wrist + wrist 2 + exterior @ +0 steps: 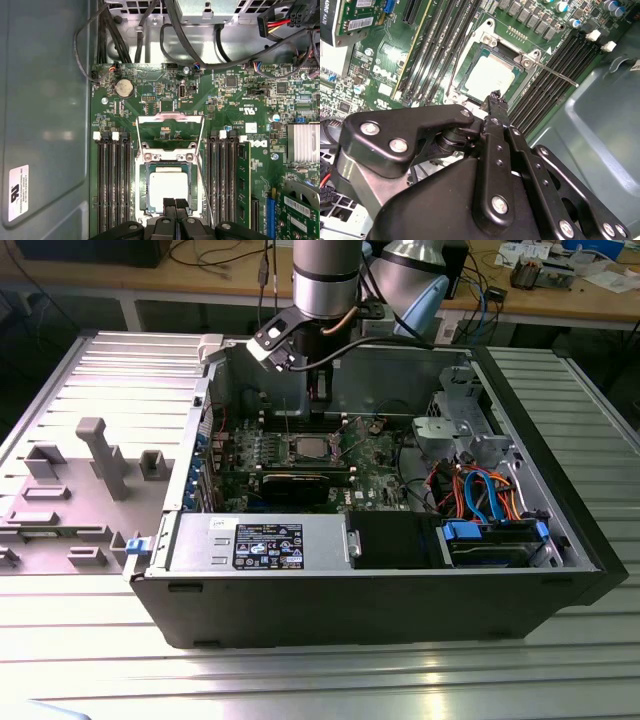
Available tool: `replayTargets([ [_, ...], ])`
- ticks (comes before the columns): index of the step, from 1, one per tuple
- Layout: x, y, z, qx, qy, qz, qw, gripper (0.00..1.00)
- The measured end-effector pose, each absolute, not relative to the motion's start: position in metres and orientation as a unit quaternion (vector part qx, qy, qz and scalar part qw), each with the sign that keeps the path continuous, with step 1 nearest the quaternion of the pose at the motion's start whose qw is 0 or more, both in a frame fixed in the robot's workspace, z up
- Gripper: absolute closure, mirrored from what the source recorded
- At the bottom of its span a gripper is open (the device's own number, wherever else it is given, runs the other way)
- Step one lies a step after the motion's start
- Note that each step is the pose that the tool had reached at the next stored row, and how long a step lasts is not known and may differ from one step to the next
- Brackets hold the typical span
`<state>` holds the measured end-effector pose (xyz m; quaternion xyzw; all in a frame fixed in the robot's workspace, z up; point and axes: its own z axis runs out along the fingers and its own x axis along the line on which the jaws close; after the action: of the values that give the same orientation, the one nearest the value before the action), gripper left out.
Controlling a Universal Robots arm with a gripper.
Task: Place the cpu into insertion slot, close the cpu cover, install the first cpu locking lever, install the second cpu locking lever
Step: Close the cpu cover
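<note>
Hovering the black pincer (175,206), fingertips together, over the small silver-grey square cpu (167,184) already sitting in the silver-rimmed insertion slot (141,192) at the green circuit board's (235,100) middle, leaving the thin silver frame cpu cover (170,118) open and the thin metal levers (560,75) unlatched.

A ribbed grey metal table (300,685) lies before a long wooden workbench (90,282) strewn with cables (215,255).
</note>
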<state>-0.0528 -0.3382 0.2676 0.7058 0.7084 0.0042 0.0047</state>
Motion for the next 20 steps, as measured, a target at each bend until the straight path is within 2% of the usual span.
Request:
replayTargets([
  [20, -0.0487, -0.3382, 0.2748, 0.706, 0.708, 0.004, 0.005, 0.89],
])
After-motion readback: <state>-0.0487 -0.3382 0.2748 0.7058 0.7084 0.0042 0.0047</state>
